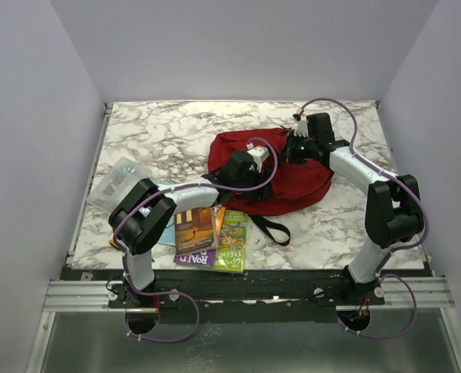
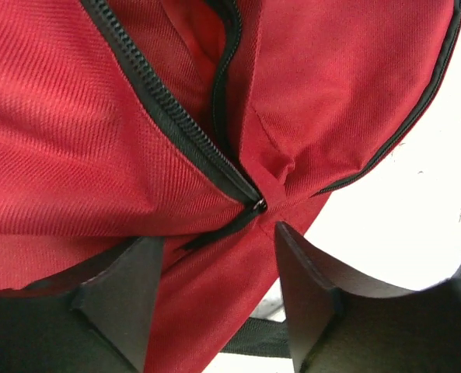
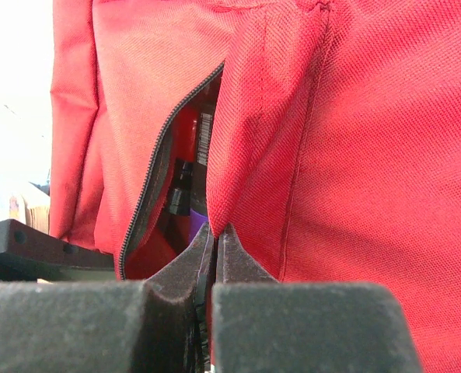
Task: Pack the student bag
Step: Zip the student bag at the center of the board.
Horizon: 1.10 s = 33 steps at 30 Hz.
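- From above we see the student bag (image 1: 292, 183) right of the tabletop's (image 1: 176, 132) centre, long axis left to right, strap (image 1: 270, 229) trailing toward the near edge.
- Only the right wrist view shows us things inside its open zipper (image 3: 148, 194), with the right gripper (image 3: 214, 237) clamped on the fabric beside it.
- Only the left wrist view shows the left gripper (image 2: 214, 241), jaws apart, straddling the zipper's end.
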Motion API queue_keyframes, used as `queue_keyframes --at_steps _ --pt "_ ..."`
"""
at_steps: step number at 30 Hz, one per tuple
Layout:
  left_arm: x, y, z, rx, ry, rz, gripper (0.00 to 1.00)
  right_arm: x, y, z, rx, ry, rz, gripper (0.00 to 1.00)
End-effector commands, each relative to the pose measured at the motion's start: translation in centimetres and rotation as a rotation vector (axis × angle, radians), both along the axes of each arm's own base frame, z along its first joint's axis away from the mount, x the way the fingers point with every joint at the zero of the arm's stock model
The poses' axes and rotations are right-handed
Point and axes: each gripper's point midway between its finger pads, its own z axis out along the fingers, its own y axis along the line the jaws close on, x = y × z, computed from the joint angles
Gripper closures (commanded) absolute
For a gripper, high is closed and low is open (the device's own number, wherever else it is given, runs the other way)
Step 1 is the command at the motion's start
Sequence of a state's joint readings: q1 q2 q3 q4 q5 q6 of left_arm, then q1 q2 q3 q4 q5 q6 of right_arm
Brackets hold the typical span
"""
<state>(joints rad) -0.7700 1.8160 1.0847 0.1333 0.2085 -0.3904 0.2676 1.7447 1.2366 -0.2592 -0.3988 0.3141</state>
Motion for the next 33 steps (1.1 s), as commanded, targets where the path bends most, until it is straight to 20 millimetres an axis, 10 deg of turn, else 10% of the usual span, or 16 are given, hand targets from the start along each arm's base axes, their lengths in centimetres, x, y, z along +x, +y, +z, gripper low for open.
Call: queue_keyframes --at_steps 1,24,33 --pt "0.0 -2.4 0.8 -0.061 0.016 -0.08 0.46 -1.1 1.2 1.2 0.06 0.001 0.053 1.0" --pt "-3.8 -2.6 0.9 -0.132 0.157 -0.148 1.0 -0.8 0.5 0.1 0.021 0.018 0.018 0.99" --pt "-7.6 -3.5 5.7 -0.326 0.604 -0.163 1.0 -3.4 -3.8 -0.5 -0.045 0.043 -0.296 0.37"
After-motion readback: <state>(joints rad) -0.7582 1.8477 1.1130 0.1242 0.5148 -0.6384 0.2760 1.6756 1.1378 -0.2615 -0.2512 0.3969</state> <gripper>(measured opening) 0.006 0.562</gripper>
